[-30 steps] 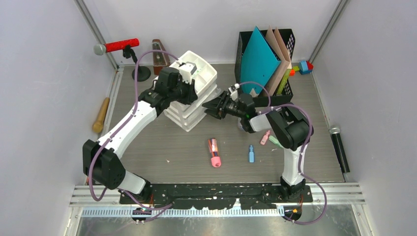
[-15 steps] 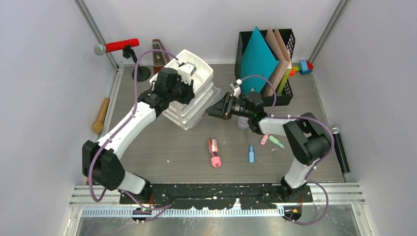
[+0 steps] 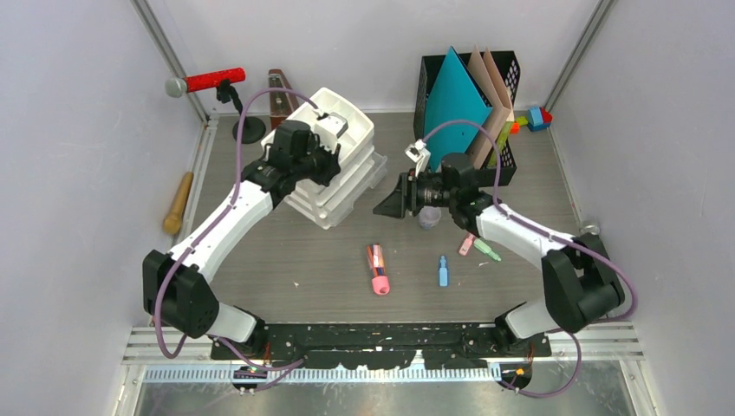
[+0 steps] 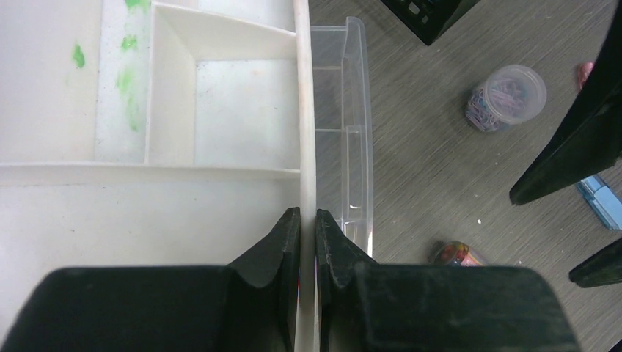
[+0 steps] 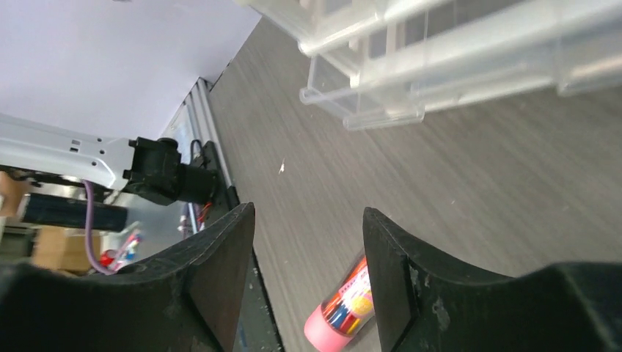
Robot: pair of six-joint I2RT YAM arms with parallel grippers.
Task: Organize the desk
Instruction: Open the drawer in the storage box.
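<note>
- left claw pinches shut on the rim of a white compartment tray, with a clear tray just beneath.
- right claw hangs open and empty, with 1 pink-capped tube of coloured pencils lying below it.
- the grey wood-grain desk spreads under both claws.

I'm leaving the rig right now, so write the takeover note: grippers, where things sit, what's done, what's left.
Left gripper: shut on the side wall of the white tray, which sits on the clear drawers at the back left of the desk.
Right gripper: open, holding nothing, above the desk beside the drawers.
Loose on the desk: pink tube, small blue piece, pink and green pens, jar of paper clips.
Done: folders stand in the black file holder.
Left: place the tray, then probably gather the loose items.
</note>
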